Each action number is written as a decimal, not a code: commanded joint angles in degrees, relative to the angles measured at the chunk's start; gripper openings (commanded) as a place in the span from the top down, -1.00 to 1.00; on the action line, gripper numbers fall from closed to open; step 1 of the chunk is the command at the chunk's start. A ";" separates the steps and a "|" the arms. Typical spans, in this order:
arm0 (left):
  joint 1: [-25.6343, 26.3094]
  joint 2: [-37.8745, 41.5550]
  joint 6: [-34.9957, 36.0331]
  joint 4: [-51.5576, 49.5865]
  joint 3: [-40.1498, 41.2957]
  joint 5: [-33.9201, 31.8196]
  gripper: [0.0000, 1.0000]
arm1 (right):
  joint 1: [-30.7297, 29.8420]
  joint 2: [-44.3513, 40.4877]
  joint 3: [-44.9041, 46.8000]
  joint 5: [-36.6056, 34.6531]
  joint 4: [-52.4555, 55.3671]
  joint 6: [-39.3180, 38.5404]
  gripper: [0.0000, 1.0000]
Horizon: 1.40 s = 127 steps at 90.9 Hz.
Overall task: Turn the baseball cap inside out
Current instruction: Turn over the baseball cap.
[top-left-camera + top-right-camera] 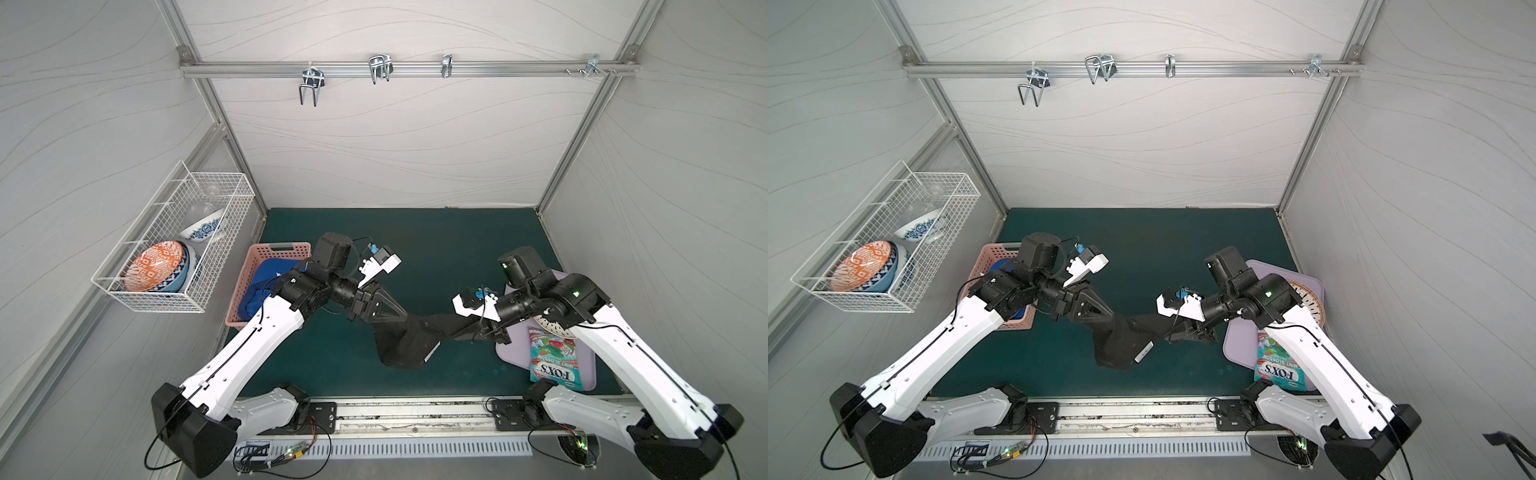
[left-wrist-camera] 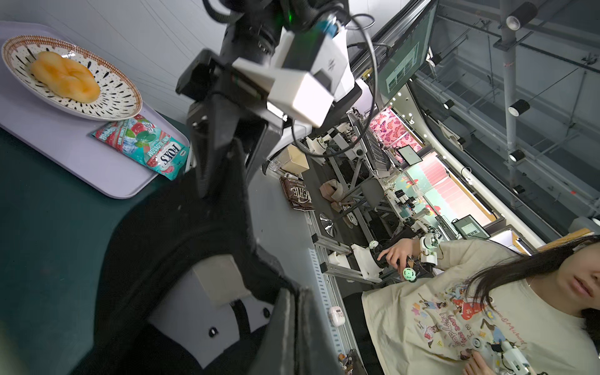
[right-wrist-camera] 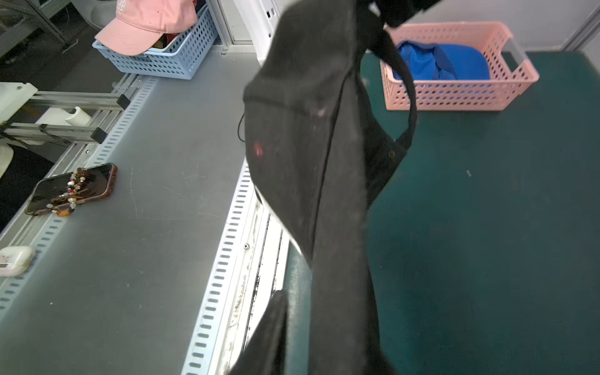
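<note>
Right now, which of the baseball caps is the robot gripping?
The black fabric cap, pinched in the left gripper over the green mat; the blue cap lies in a pink plastic basket, the pink cap on a blue plastic basket.

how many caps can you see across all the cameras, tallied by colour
black cap, over the green mat: 1
blue cap, in the pink basket: 1
pink cap, on the blue basket outside the booth: 1
total: 3
</note>
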State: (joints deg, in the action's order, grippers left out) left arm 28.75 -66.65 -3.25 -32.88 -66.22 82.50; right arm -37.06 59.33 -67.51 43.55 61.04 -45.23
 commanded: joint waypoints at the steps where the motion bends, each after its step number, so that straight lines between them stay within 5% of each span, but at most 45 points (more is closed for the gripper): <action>1: -1.10 -0.59 -0.93 2.59 -3.91 0.05 1.00 | 0.01 -1.52 3.71 -7.44 -7.93 9.57 -0.97; 17: -4.01 -3.28 -7.76 2.69 -5.69 -12.52 1.00 | 7.23 -4.32 5.68 -13.98 -17.22 21.79 -0.98; 34: -6.51 -4.72 -22.29 8.37 -5.26 -24.49 1.00 | 13.43 -8.71 8.39 -30.01 -24.90 43.26 -0.98; 52: -6.52 -2.85 -39.72 20.87 0.31 -37.77 1.00 | 12.37 -9.14 8.09 -28.41 -26.64 70.58 -0.98; 64: -6.51 -1.53 -45.65 25.86 3.26 -44.20 1.00 | 2.71 -8.99 11.21 -32.29 -34.22 80.37 -0.98; 84: -6.51 -0.19 -50.01 29.28 5.39 -47.52 1.00 | -11.31 -2.01 9.48 -42.86 -38.25 80.64 -0.98; 105: -6.49 0.83 -53.69 31.86 6.84 -46.14 1.00 | -16.97 7.57 6.44 -44.87 -39.76 74.85 -0.93; 115: -6.52 1.23 -55.28 32.76 7.60 -45.16 1.00 | -16.98 11.17 5.08 -42.34 -42.26 73.35 -0.68; 127: -6.51 1.70 -55.77 33.50 8.23 -45.34 1.00 | -16.99 14.41 2.98 -40.00 -42.27 72.58 -0.02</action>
State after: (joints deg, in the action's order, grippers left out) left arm 22.37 -66.50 -57.74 -4.49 -57.78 36.45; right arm -53.80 72.38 -61.98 1.67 21.17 28.93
